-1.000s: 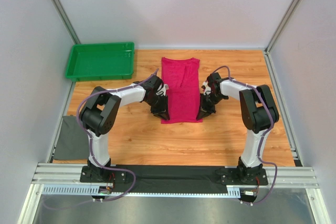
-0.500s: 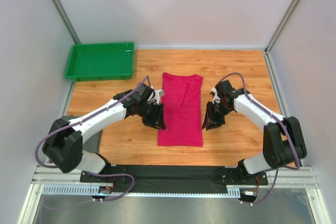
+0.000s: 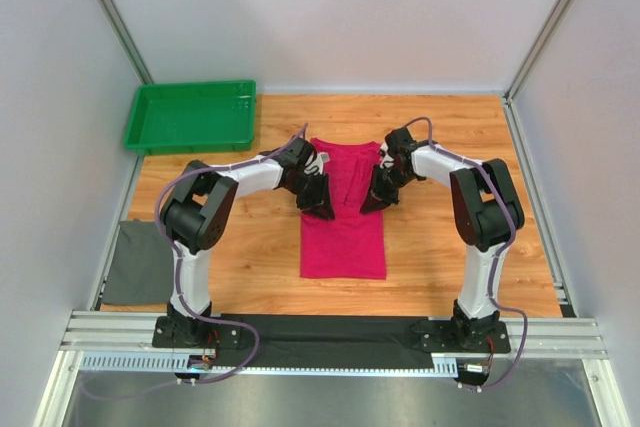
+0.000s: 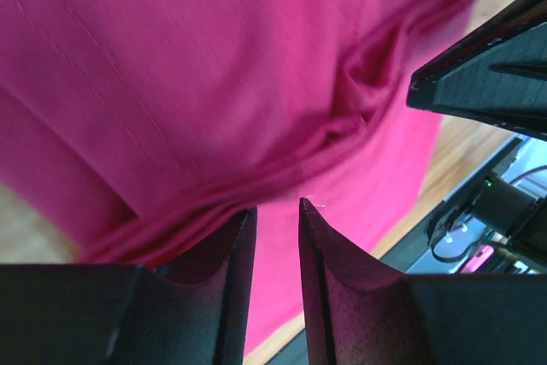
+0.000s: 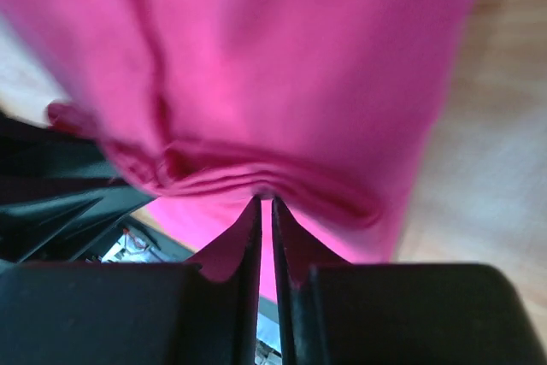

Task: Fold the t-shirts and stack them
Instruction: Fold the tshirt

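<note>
T-shirt (image 3: 343,242) lies mid-bench (image 3: 440,267), a long strip running far to near. Left pincer (image 3: 323,209), part open, and right pincer (image 3: 370,205), clenched, are at bunched fabric at its side edges. Likely the crosswise fold. Next move needs both lifting level, edges matched.

**T-shirt** (image 3: 343,237): one item, plain magenta-pink, soft fabric.
- State: folded lengthwise into a narrow strip (neck and sleeves cannot be made out).
- Pose: spread flat, with its long axis running from the far side to the near side. The near edge is straight and square.
- Place: the middle of the wooden table (image 3: 445,267).
- Surface: smooth over the near half. In the far half a crease runs down the cloth. At both side edges there, the fabric is bunched into soft raised ridges, seen close in the wrist views.
</note>
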Tool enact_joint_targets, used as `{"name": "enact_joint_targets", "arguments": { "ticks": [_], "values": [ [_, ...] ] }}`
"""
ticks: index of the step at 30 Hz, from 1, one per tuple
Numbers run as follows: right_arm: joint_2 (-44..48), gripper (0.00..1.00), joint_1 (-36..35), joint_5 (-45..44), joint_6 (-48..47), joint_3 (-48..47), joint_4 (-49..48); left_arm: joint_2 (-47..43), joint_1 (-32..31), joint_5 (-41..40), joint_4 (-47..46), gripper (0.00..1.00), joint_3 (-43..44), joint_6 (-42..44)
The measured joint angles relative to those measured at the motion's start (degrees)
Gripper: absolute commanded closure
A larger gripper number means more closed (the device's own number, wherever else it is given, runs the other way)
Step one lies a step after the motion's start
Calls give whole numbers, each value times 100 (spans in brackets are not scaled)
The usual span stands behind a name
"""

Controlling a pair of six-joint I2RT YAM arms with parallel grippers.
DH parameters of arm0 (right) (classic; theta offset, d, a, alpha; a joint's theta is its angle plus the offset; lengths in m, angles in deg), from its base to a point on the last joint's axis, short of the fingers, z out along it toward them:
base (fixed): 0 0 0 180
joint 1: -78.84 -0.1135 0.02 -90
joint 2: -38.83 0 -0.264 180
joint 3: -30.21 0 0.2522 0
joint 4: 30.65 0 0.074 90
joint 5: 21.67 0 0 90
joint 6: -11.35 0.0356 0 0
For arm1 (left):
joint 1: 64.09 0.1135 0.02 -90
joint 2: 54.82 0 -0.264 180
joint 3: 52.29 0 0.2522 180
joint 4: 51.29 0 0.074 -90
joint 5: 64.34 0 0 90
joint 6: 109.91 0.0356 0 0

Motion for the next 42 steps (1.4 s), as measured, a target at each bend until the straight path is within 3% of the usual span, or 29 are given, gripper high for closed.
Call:
{"name": "enact_joint_targets", "arguments": {
  "ticks": [6, 11, 15, 18, 22, 26, 29, 39, 42],
  "values": [
    [-197, 88, 164, 24, -149, 4, 81, -11, 31, 149, 63, 60, -52, 232],
    [181, 67, 221, -367, -417, 94, 308, -940, 61, -68, 577, 53, -426, 562],
    [302, 58, 437, -461, -463, -221, 476, -1788, 326, -236, 800, 51, -293, 756],
    [251, 56, 584, -468, -522, -645, 603, -1908, 688, -376, 885, 49, -28, 999],
    [417, 59, 634, -461, -599, -472, 546, -1912, 916, -466, 957, 50, -243, 1309],
    [822, 78, 614, -188, -487, 302, 321, -2057, 850, -240, 713, 54, -1123, 1270],
    [778, 85, 603, 90, -297, 485, 105, -2009, 822, -24, 555, 56, -1473, 1082],
    [-44, 89, 636, 483, -28, 459, -413, -431, 822, 116, 59, 59, -629, 820],
    [-57, 87, 678, 468, -68, 428, -374, -315, 822, 118, 111, 57, -415, 837]
  ]
}}
